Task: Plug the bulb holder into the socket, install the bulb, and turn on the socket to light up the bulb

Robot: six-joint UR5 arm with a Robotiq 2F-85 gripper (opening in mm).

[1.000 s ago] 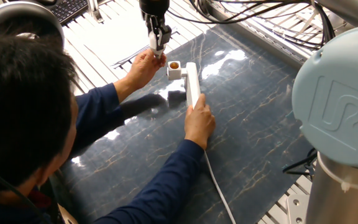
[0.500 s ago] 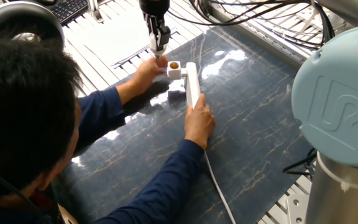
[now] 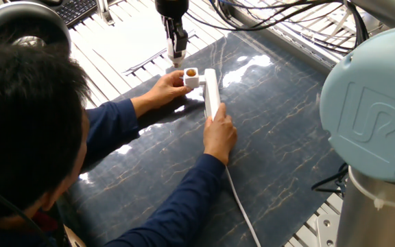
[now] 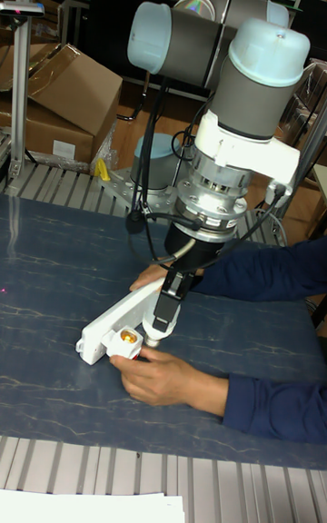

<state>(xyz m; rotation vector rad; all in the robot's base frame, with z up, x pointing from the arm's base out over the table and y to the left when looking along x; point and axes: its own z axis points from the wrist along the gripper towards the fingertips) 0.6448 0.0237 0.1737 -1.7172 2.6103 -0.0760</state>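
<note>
Item: socket (image 3: 212,92), held up above the dark bench (image 3: 286,137) in a person's hands. Bulb holder (image 3: 192,75) plugged in at its far end, opening upward. Fingers (image 3: 176,48) clenched on the bulb (image 4: 155,334), poised just above.

the bulb holder (image 3: 192,77), a small white cube with an orange-copper threaded opening facing up, sits plugged at the far end of the socket (image 3: 212,94), a long white strip held up on its side near the gripper (image 3: 177,56). the bulb (image 4: 154,334) hangs clamped in it, beside the holder.
</note>
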